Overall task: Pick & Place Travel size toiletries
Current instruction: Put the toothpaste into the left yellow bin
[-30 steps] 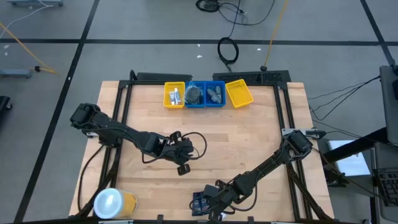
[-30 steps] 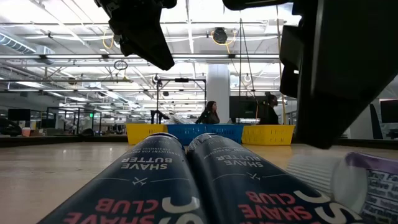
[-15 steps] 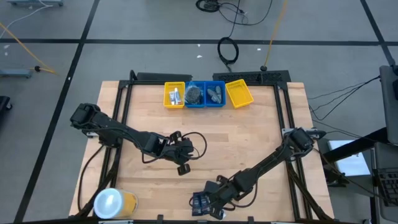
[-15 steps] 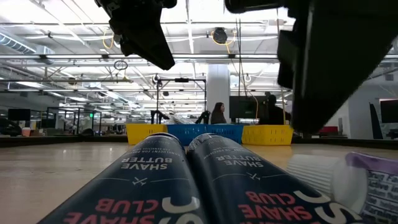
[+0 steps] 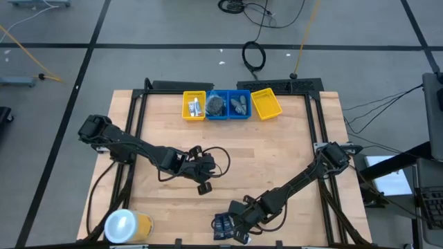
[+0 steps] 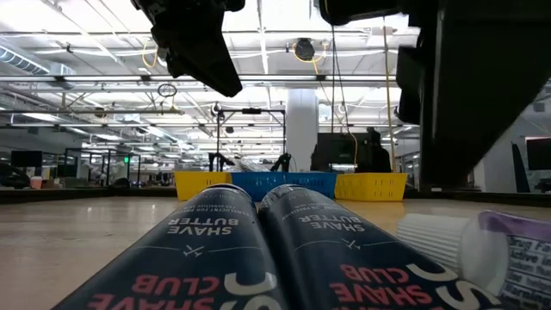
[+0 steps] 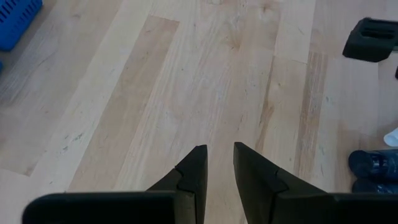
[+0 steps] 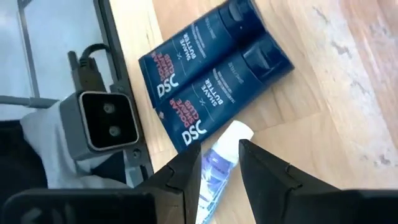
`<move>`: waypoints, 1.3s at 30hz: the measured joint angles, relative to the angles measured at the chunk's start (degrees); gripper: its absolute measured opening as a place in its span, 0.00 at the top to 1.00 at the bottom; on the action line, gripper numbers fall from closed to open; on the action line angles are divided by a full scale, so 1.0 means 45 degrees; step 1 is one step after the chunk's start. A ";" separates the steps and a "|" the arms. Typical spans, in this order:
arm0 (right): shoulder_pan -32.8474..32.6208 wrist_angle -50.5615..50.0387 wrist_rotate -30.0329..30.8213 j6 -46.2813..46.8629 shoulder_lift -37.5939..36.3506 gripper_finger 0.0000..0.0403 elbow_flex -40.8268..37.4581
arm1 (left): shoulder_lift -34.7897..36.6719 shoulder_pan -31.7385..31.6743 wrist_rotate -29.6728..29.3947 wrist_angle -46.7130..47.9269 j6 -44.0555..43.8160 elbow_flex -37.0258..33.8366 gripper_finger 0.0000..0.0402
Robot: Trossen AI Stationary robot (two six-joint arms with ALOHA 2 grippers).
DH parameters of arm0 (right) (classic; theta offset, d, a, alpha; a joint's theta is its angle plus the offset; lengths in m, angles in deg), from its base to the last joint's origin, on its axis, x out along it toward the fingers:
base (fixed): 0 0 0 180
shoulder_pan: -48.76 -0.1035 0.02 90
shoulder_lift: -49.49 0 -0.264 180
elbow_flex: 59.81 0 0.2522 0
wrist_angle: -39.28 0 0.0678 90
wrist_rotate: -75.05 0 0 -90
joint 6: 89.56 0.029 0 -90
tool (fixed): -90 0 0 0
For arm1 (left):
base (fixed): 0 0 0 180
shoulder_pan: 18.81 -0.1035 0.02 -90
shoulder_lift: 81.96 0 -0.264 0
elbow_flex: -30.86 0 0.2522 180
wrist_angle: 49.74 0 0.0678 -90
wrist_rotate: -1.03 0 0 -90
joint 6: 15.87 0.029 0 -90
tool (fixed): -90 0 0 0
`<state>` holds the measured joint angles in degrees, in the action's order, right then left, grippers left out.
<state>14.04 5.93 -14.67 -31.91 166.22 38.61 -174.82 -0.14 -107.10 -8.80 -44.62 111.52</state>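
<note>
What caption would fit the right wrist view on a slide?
Right gripper hovers open over a small white tube lying beside two navy flat shave butter packets at the wooden table edge.

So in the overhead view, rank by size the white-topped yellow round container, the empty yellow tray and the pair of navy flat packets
1. White-topped yellow round container, largest.
2. Empty yellow tray.
3. Pair of navy flat packets, partly covered by the right gripper, so unsure.

Two navy shave butter packets (image 8: 211, 81), one white-capped tube (image 8: 217, 165), two yellow trays (image 5: 194, 105), two blue trays (image 5: 239, 105), one yellow round container (image 5: 126, 225), two arms
</note>
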 joint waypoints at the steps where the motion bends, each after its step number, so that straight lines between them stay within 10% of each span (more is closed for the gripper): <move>1: 0.0000 0.0030 -0.0008 0.0062 0.0106 0.75 -0.0006 | 0.0000 0.0000 0.0000 0.0000 -0.0001 0.0000 0.81; 25: 0.0010 -0.0165 -0.0504 0.0022 0.1004 0.80 0.0006 | 0.0000 0.0000 0.0000 0.0000 -0.0016 0.0000 0.81; 39: 0.0034 -0.0505 0.1445 -0.1662 -0.0108 0.87 -0.0067 | 0.0000 0.0000 -0.0002 -0.0018 0.0010 0.0000 0.81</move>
<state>14.20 3.66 -8.17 -39.39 165.73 38.31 -174.82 -0.14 -107.10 -8.88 -44.57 111.52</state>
